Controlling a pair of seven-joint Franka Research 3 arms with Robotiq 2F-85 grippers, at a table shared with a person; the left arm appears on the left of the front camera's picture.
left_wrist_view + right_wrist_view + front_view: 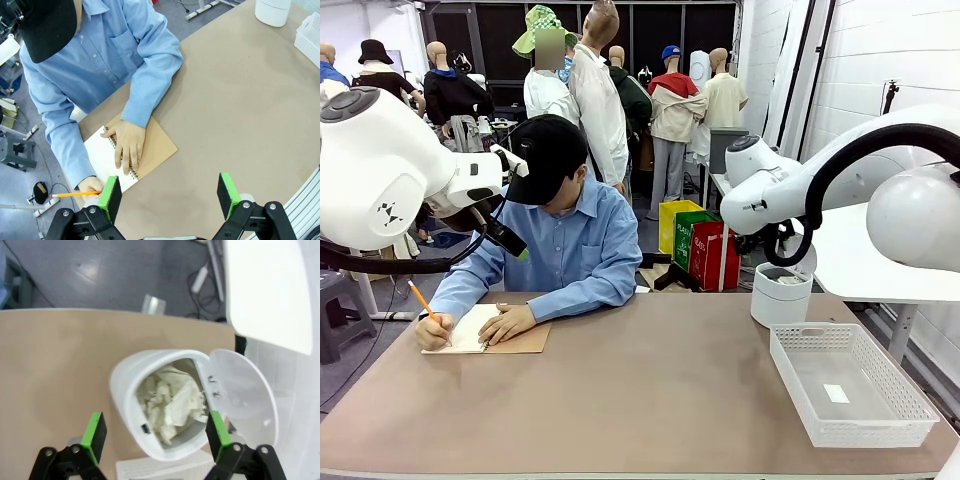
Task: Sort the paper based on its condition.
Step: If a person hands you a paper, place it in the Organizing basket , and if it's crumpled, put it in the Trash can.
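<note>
The round white bin stands at 2 o'clock on the brown surface. Its lid is swung open toward 3 o'clock in the right wrist view, and crumpled paper fills the inside. The white mesh basket sits at 4 o'clock, close to the surface's right and near edges, with one small white rectangle on its floor.

The right gripper hangs above the bin mouth with its jaws spread wide and nothing between the green pads. The left gripper is raised over the surface's 9 o'clock side, likewise spread and empty, looking down at the person.

The person leans over a spiral notebook at 10 o'clock. One hand lies flat on the notebook; the other hand holds an orange pencil to the page.

A broad stretch of bare surface lies between notebook and basket.
</note>
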